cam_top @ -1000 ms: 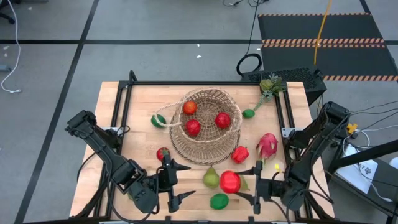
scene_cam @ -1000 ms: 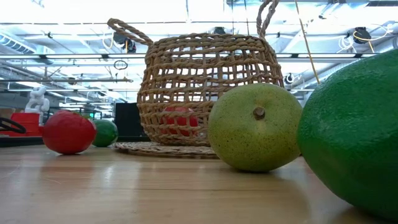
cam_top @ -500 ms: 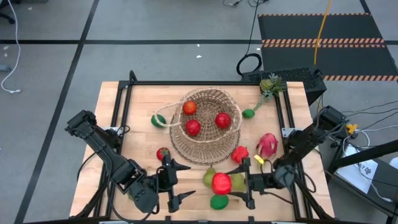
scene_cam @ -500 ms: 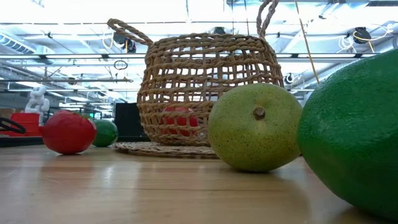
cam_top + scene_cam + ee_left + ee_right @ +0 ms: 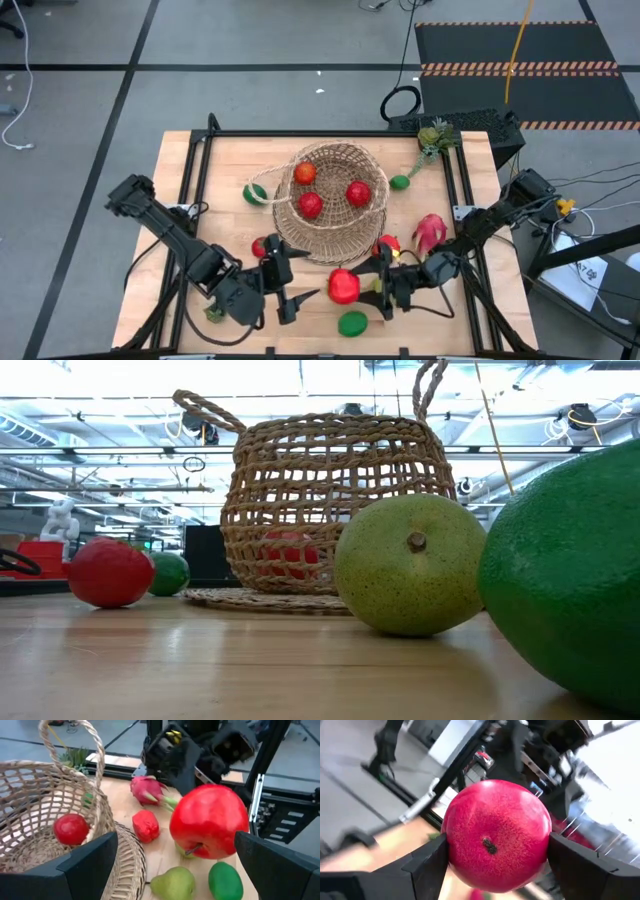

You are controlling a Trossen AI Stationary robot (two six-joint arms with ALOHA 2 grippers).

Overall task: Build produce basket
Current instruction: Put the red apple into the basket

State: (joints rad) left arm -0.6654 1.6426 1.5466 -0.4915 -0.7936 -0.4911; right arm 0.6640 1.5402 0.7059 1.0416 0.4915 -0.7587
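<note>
The woven basket [image 5: 335, 205] stands mid-table with three red fruits [image 5: 310, 204] inside. A big red apple [image 5: 343, 286] hangs in front of it, with my right gripper [image 5: 375, 287] shut on it. My left gripper [image 5: 293, 281] is just left of the apple, open and empty, its fingers [image 5: 90, 865] pointing at the fruit. On the table lie a pear [image 5: 172, 882], a green lime [image 5: 352, 323], a red fruit [image 5: 385, 245], a dragon fruit [image 5: 430, 232] and a small red fruit [image 5: 262, 247]. My right gripper pinches the apple by two opposite sides [image 5: 451, 845], one finger [image 5: 427, 865] on each. The fingers come about level from the table's right and point toward the left arm. The apple hangs clear of the table, its stem [image 5: 191, 851] slanting downward.
Two limes [image 5: 255, 193] [image 5: 399, 182] lie beside the basket, and a leafy green piece [image 5: 432, 135] sits at the far right corner. A black frame [image 5: 200, 150] rims the table. In the low view the pear [image 5: 410, 565] and a lime [image 5: 570, 580] loom near the front edge.
My right gripper has carried the apple toward the table's left edge, nearer the left gripper, and its wrist has rolled and tipped up toward level. The apple stays gripped and off the table. My left gripper has edged a little toward the back of the table, still open.
</note>
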